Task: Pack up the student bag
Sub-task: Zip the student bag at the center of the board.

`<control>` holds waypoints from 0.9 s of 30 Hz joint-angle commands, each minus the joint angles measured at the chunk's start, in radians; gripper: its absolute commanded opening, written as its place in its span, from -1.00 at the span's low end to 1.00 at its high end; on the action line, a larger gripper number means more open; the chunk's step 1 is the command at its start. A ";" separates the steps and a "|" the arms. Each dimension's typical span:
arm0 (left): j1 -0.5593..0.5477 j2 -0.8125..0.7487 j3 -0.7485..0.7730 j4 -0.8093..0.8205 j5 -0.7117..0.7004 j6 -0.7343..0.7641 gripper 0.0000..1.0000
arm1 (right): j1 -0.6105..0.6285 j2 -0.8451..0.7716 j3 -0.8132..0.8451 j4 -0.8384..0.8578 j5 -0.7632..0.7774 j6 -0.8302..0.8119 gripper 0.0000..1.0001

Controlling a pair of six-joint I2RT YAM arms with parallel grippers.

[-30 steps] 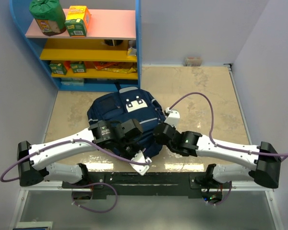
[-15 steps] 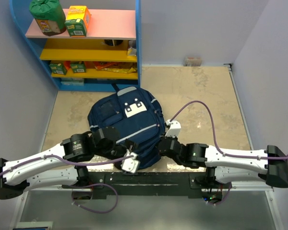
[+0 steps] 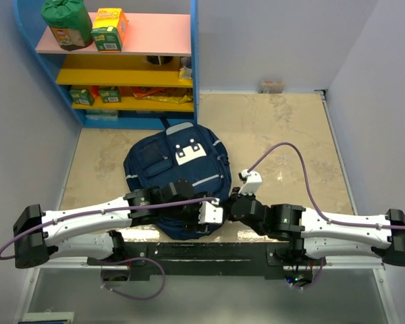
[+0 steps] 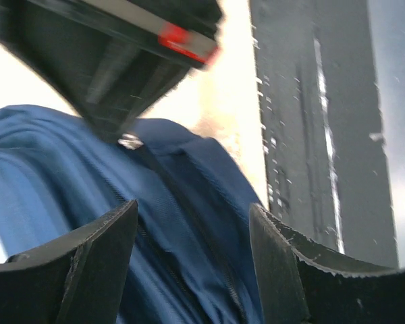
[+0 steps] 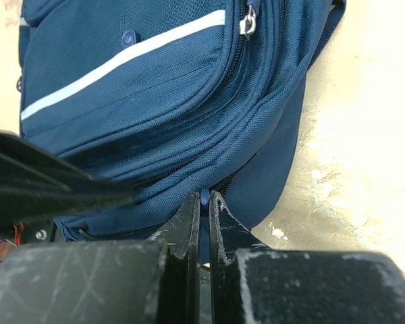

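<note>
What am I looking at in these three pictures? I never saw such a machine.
Two robot arms are bolted to a table. The wide picture comes from a camera above; the two close ones from cameras on the wrists. On the table lies a navy student bag, a coloured shelf behind it. The left arm's fingers are open over the bag, holding nothing. The right arm's fingers are shut on a small blue zipper tab at the bag's edge.

A: Where's the student bag [image 3: 169, 158]?
B: On the table [image 3: 277, 135], centre, towards the near edge.
A: The shelf unit [image 3: 131, 67]?
B: Far left, behind it. Left gripper [image 4: 192, 206] and right gripper [image 5: 202, 199] meet at its near-right edge.
</note>
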 commanded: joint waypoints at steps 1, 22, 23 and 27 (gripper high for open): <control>0.003 -0.012 0.002 0.114 -0.092 -0.070 0.42 | 0.020 0.008 0.039 0.054 0.021 -0.024 -1.00; 0.017 -0.001 -0.099 0.236 -0.059 -0.090 0.41 | 0.093 0.054 0.102 0.046 0.043 -0.015 -1.00; 0.018 0.003 -0.092 0.243 -0.046 -0.089 0.41 | 0.101 0.066 0.104 0.043 0.046 0.001 -1.00; 0.018 0.016 -0.099 0.271 -0.027 -0.069 0.32 | 0.146 0.092 0.108 0.042 0.061 0.034 -1.00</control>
